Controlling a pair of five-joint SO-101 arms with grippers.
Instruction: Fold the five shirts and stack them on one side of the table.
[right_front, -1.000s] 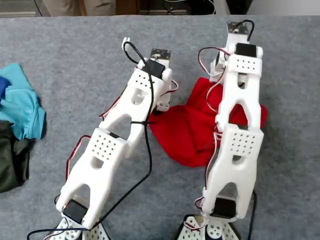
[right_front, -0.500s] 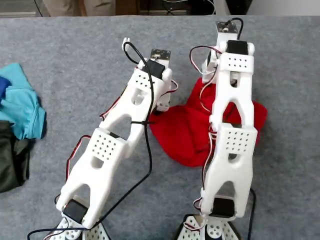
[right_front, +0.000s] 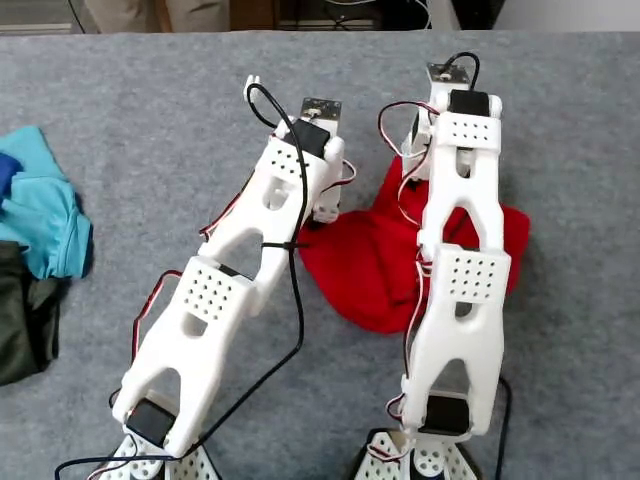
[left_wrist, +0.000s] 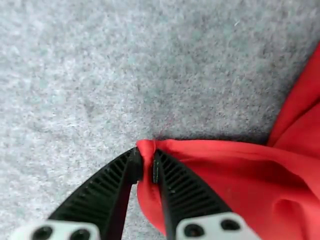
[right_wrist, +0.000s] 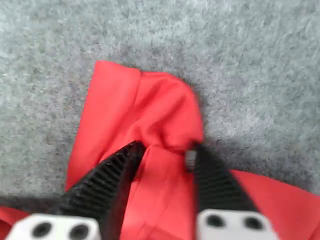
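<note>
Side pile: A teal shirt (right_front: 45, 215) and a dark shirt (right_front: 20, 320) lie heaped at the left edge of the table (right_front: 150, 120), well apart from my arms. They look loose rather than folded.
Red shirt: The red shirt (right_front: 365, 265) sits crumpled mid-table between the two arms, partly under the right one. It is neither flat nor folded.
Left gripper: The left gripper (left_wrist: 145, 167) has its jaws nearly closed on a thin corner of red cloth. The pinched tip pokes out past the fingertips, low over the grey table.
Right gripper: Farther out, at the shirt's far edge, the right gripper (right_wrist: 165, 155) has its jaws narrowing onto a thick bunch of red cloth. The pads are still closing on the fold, and a flap spreads on the table beyond them.
Step in hand: I judge this as the spread-out before the first fold. Only the left arm holds the red shirt so far and no crease is laid yet.
Next move: Once the right jaws have closed, I would draw the two holds apart, then lift slightly so the cloth pulls taut and lies flat. The left pinch is thin, so I would go gently or the corner may slip.
</note>
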